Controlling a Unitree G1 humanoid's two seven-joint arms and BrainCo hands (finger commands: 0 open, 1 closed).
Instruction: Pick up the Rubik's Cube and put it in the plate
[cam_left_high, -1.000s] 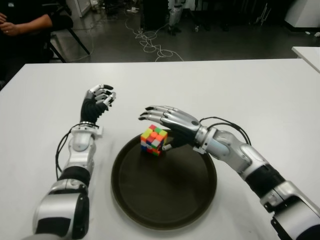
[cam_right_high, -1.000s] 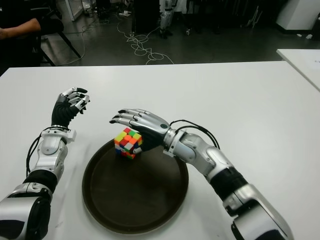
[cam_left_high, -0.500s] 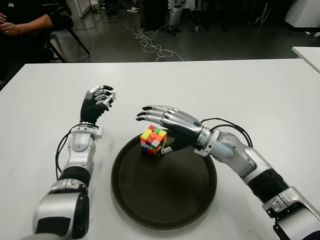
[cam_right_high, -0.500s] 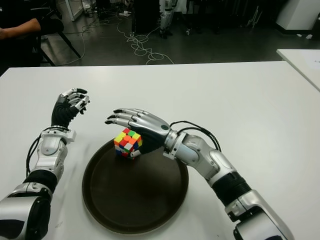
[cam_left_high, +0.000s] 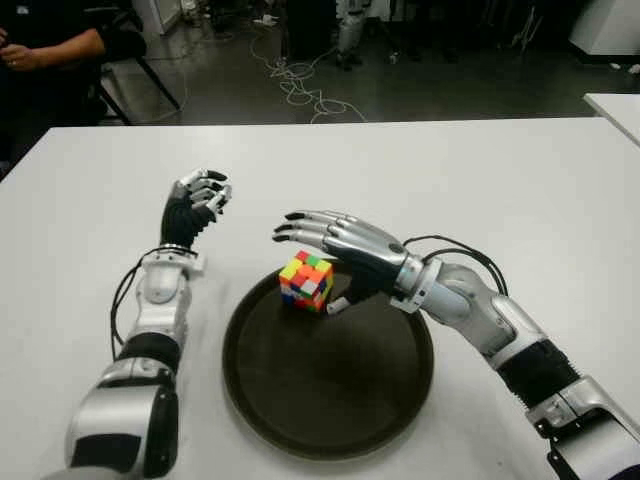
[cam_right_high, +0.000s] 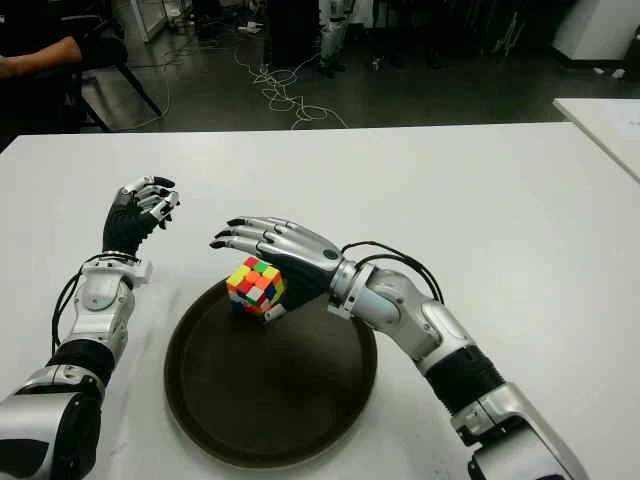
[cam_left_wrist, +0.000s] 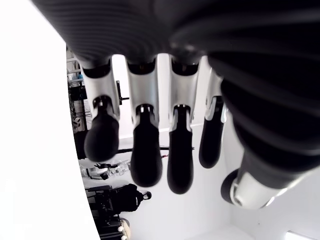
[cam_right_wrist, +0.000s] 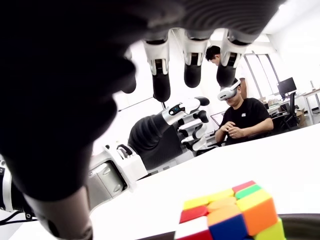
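The Rubik's Cube (cam_left_high: 306, 281) sits inside the dark round plate (cam_left_high: 330, 400) at its 11 o'clock rim. The right hand (cam_left_high: 335, 250) arches over it, fingers spread, gripping nothing. The left hand (cam_left_high: 197, 200) at the plate's 10 o'clock is loosely curled, empty. The cube looks light, rigid and smooth-faced; opposite flat faces would give the best hold.

We cannot tell whether the right robot hand (cam_left_high: 335, 255) touches the cube (cam_left_high: 306, 281); its palm hides the plate (cam_left_high: 330, 400) rim behind.
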